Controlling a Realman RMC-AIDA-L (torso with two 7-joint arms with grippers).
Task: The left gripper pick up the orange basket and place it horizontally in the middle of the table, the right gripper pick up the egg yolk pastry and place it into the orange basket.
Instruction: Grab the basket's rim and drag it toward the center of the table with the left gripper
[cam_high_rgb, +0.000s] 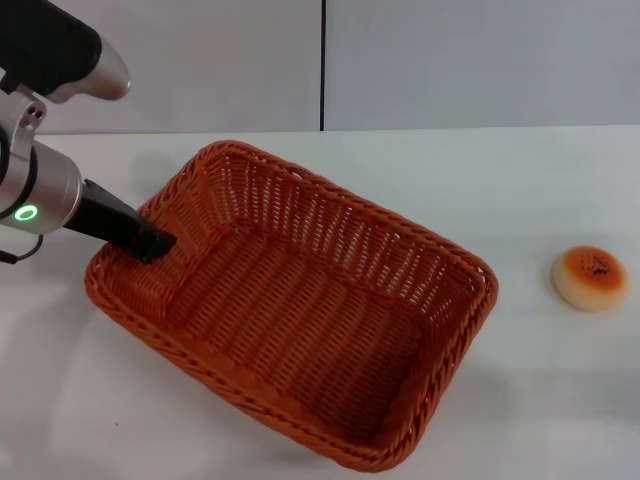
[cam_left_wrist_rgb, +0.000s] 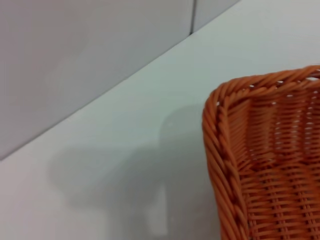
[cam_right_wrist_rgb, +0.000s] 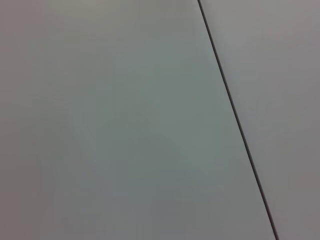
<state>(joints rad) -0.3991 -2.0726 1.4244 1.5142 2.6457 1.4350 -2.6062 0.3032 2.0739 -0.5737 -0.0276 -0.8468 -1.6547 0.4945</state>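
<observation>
The orange basket (cam_high_rgb: 300, 320) sits skewed across the middle of the white table (cam_high_rgb: 560, 180), with nothing inside it. My left gripper (cam_high_rgb: 155, 243) reaches in from the left, its black jaws closing over the braided rim of the basket's left short wall. The left wrist view shows only one corner of the basket (cam_left_wrist_rgb: 265, 165) against the table (cam_left_wrist_rgb: 125, 150). The egg yolk pastry (cam_high_rgb: 591, 277) lies alone on the table to the right of the basket, clear of it. My right gripper is out of view in all three views.
A pale wall with a dark vertical seam (cam_high_rgb: 322, 65) rises behind the table. The right wrist view shows only that wall and its seam (cam_right_wrist_rgb: 235, 120). Bare tabletop lies between the basket and the pastry.
</observation>
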